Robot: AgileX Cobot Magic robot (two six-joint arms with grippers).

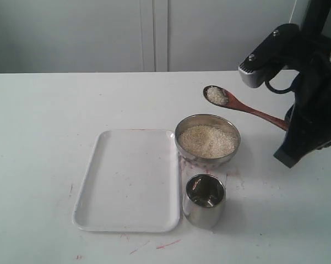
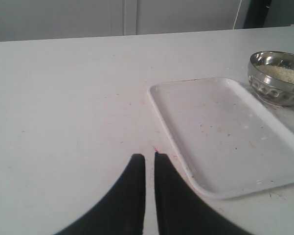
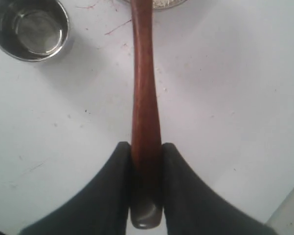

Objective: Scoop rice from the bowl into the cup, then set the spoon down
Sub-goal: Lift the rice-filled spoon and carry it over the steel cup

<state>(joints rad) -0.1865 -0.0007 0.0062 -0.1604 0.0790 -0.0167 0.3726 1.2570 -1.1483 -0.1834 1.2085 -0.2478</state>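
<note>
The steel bowl [image 1: 207, 140] holds a heap of rice [image 1: 207, 141] and stands right of the tray; it also shows in the left wrist view as the bowl [image 2: 278, 78]. In front of it stands the steel cup [image 1: 204, 200], seen too as the cup [image 3: 30, 28], with no rice visible inside. My right gripper [image 3: 147, 147] is shut on the handle of the wooden spoon [image 3: 144, 93]. The spoon [image 1: 248, 107] hangs in the air above and behind the bowl, its head loaded with rice [image 1: 216, 95]. My left gripper [image 2: 149, 156] is slightly open and holds nothing, low over the table left of the tray.
A white rectangular tray [image 1: 129, 179] lies left of the bowl and cup, seen also as the tray [image 2: 225, 132]. The white table [image 1: 44, 121] bears faint red marks near its front edge. The right arm [image 1: 308, 82] looms over the table's right side.
</note>
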